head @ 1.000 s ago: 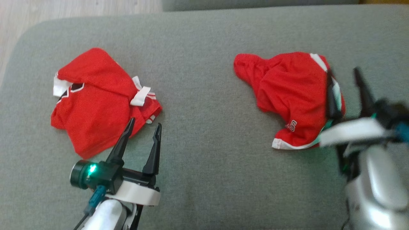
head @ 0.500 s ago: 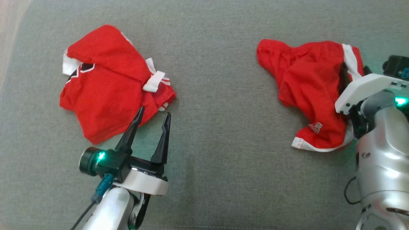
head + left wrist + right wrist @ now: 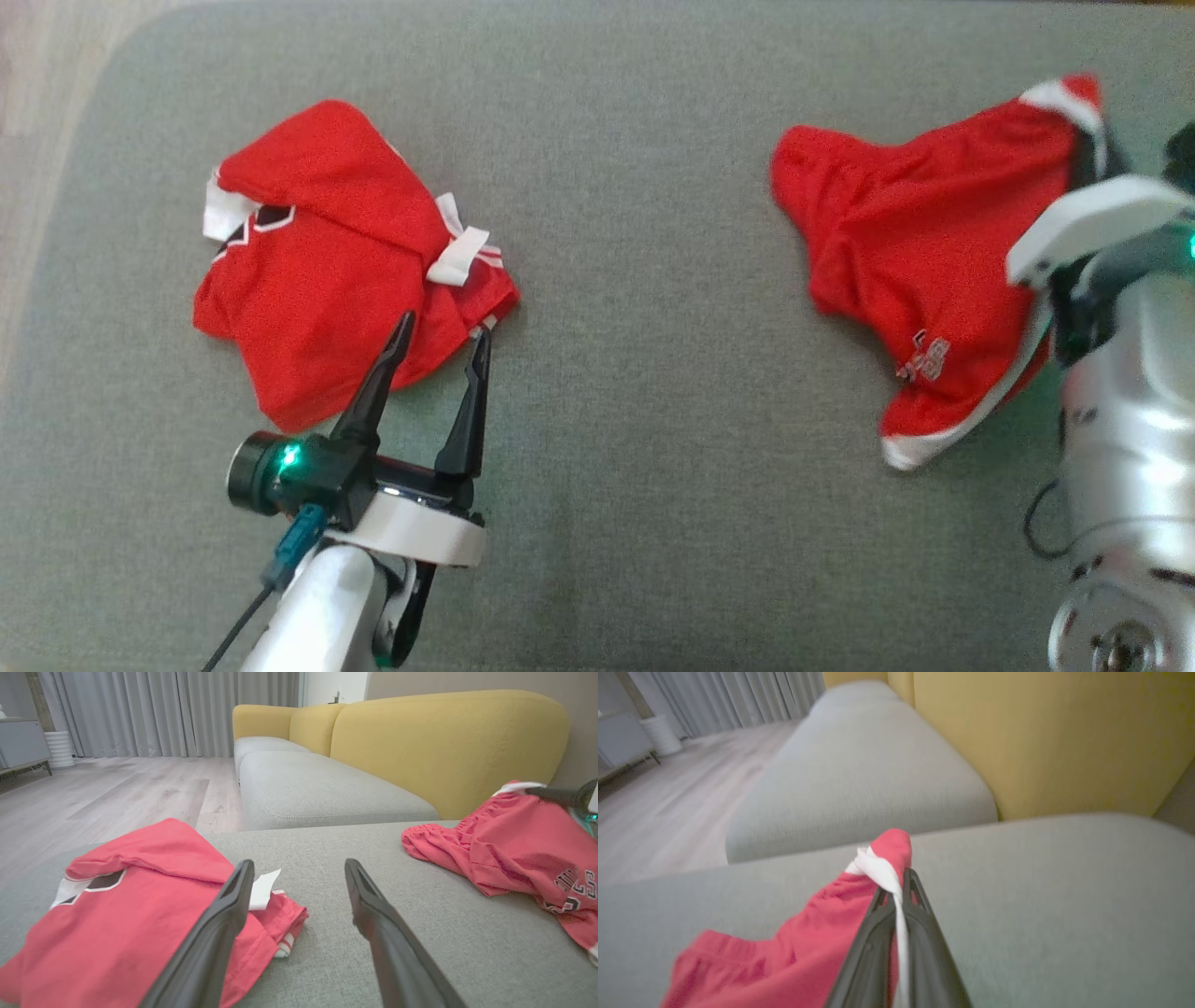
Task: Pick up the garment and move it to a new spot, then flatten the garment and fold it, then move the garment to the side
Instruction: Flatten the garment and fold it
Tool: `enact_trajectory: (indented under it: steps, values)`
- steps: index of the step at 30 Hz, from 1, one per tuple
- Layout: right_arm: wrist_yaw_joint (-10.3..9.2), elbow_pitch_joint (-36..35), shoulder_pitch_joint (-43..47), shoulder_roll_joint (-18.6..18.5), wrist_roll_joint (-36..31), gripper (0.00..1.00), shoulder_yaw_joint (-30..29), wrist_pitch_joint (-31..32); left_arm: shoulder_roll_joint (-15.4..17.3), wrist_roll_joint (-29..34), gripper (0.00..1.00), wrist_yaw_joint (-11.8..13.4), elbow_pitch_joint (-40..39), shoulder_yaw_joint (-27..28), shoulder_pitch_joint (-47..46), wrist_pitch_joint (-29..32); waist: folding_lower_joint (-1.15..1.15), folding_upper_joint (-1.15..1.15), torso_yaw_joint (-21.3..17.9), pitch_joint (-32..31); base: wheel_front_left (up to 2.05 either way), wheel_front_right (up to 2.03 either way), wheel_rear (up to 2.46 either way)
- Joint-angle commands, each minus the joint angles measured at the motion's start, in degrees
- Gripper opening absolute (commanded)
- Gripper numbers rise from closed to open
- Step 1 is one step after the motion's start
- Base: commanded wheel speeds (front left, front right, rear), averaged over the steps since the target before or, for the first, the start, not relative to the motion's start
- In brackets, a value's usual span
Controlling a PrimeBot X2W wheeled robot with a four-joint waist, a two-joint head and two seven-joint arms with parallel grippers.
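Clamped by the right gripper [image 3: 900,884], fingers pressed together on the white trim [image 3: 878,868] of the red garment [image 3: 803,938]. Pokes a red tip just above the fingertips. Trails down toward the near left corner of the grey cushion [image 3: 1041,896], gathered band lowest. Blurred throughout. Beyond the cushion's far edge, a second grey seat [image 3: 859,779], a yellow backrest [image 3: 1041,737] at right, pale wood floor [image 3: 668,812] and grey curtains [image 3: 738,695] at left.

A grey upholstered seat [image 3: 317,793] runs along a yellow sofa backrest [image 3: 444,742], with pale wood floor [image 3: 117,793], long grey curtains [image 3: 163,714] and a grey cabinet [image 3: 18,742] beyond.
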Motion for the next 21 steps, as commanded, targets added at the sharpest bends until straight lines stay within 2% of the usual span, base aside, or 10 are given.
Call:
enact_trajectory:
  steps: [1,5,10,16,17,21]
  values:
    - [-0.04,-3.2,-4.6,-0.9,-0.7,0.00,1.1,-1.4,0.1,0.4,1.00,-0.3,-1.4,2.5,-0.2,-0.5,0.00,0.00,-0.4,-1.8,0.00,0.00,0.00]
    - [-0.04,-6.0,-7.2,-2.4,-2.2,0.00,3.2,-2.8,-0.4,0.7,1.00,-0.5,-1.5,3.5,1.4,-0.5,0.00,0.00,-0.9,-4.3,0.00,0.00,0.00]
    - [-0.04,-10.2,-8.7,-3.5,-2.9,0.00,9.4,-4.5,-1.0,0.8,1.00,-0.8,-2.4,5.0,3.7,-0.5,0.00,0.00,-1.2,-7.1,0.00,0.00,0.00]
    - [-0.04,-13.5,-5.3,-2.5,-1.4,0.00,23.8,-3.9,-1.3,1.3,1.00,-1.5,-3.0,6.1,5.2,-0.5,0.00,0.00,-1.2,-7.8,0.00,0.00,0.00]
    - [-0.04,-13.5,-5.3,-2.5,-1.4,0.00,23.8,-3.9,-1.3,1.3,1.00,-1.5,-3.0,6.1,5.2,-0.5,0.00,0.00,-1.2,-7.8,0.00,0.00,0.00]
    - [-0.04,-11.7,0.2,-1.0,3.4,0.00,37.1,-2.8,-1.7,1.8,1.00,-2.0,-2.8,5.9,5.3,-0.5,0.00,0.00,-0.7,-7.2,0.00,0.00,0.00]
